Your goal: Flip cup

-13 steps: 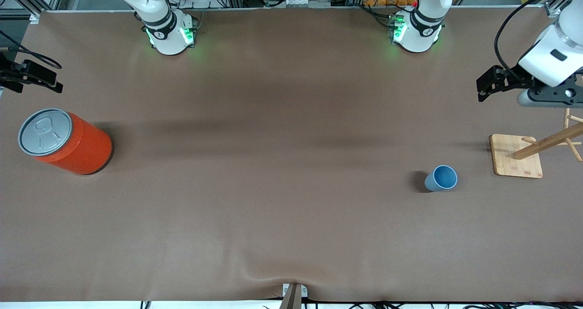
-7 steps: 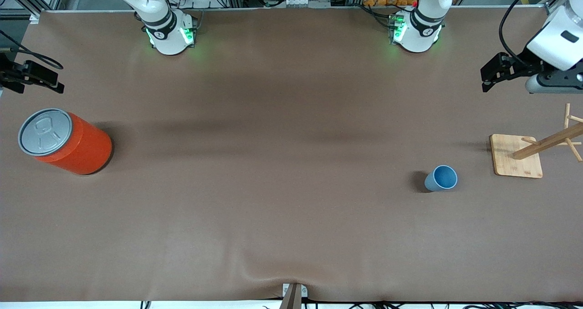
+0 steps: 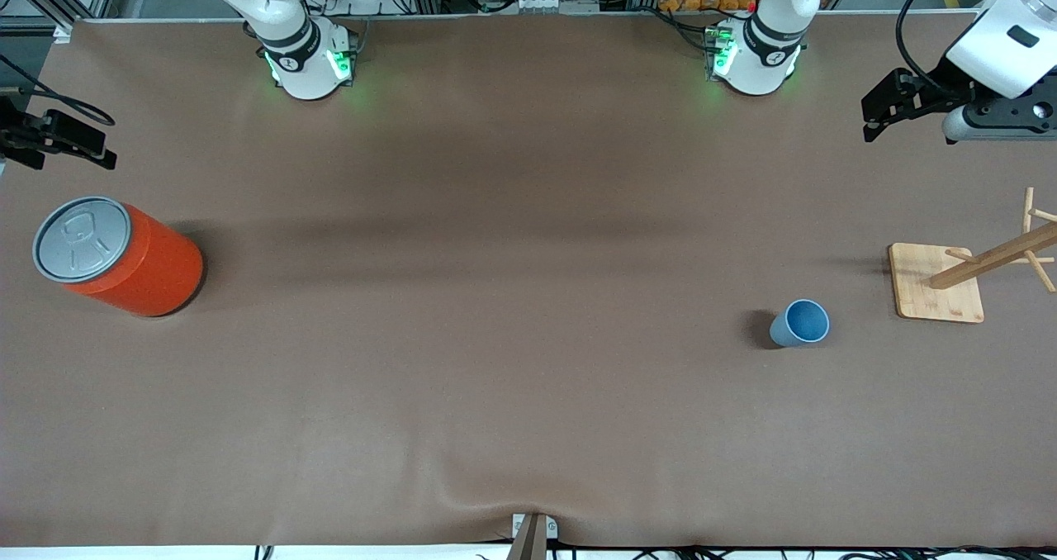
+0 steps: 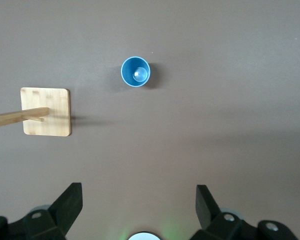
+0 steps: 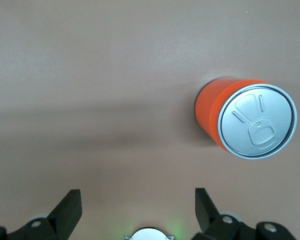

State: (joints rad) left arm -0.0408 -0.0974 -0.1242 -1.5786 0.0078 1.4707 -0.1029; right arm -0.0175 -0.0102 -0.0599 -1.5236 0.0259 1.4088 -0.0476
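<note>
While cup (image 3: 799, 323) stands upright near rack base (image 3: 936, 282), both grippers' jaws apart, high.

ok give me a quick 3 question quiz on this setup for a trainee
1. True or false: the cup stands mouth up on the table.
2. Which stands nearest the cup? A) orange can B) wooden rack C) right end effector
3. Fill in: the left end effector is open and holds ____.

Key: 1 true; 2 B; 3 nothing
</note>
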